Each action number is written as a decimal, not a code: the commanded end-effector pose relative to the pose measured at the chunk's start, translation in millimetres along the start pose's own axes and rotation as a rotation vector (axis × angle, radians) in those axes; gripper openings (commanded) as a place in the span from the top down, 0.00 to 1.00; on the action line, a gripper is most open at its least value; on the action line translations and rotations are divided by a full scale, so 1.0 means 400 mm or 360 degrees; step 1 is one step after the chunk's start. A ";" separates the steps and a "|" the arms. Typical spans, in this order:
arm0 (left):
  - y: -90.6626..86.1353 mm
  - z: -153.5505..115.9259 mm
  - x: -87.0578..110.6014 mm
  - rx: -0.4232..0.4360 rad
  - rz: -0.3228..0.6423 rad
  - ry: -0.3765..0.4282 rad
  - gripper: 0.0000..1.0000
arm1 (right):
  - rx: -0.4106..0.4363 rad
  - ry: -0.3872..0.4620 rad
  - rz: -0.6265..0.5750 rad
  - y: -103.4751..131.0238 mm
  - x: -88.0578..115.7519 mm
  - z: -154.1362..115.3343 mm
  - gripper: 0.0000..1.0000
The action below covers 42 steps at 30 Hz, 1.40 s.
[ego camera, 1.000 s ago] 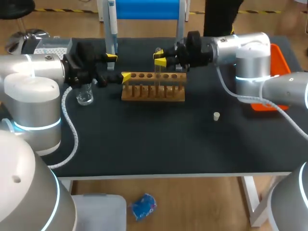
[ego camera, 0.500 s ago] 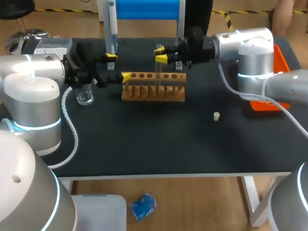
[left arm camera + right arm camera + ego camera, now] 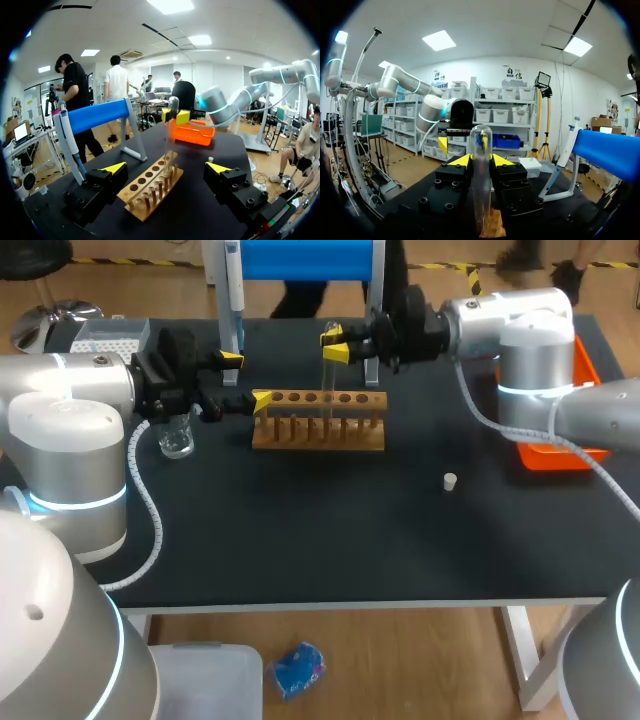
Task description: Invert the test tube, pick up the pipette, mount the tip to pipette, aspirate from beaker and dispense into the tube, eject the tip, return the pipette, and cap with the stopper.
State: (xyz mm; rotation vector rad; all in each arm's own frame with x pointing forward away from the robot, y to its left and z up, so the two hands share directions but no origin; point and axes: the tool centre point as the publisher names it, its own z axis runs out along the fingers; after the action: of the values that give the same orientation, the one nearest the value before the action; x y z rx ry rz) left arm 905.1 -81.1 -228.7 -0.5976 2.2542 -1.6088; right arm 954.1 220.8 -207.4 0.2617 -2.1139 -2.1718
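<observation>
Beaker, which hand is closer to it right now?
Left. The left hand is open around the end of the rack on the beaker's side. The right hand holds the tube above the rack's middle, farther from the beaker.

Head view: high behind, looking down over the whole bench [image 3: 330, 530].
Left wrist view: low, close, facing across the rack [image 3: 150, 192] toward the right claw [image 3: 173, 116].
Right wrist view: facing back the opposite way, tube [image 3: 481, 170] nearest.
Shared: rack, tube.
</observation>
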 end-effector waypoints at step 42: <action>0.001 0.002 0.002 0.0003 0.0001 -0.0006 0.00 | -0.0060 -0.0102 0.1680 0.206 -0.027 -0.063 1.00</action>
State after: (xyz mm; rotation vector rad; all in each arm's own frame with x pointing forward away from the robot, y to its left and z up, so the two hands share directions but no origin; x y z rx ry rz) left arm 905.0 -81.1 -228.8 -0.5978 2.2533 -1.6092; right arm 954.3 192.4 -129.2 -0.0648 -2.0348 -2.0427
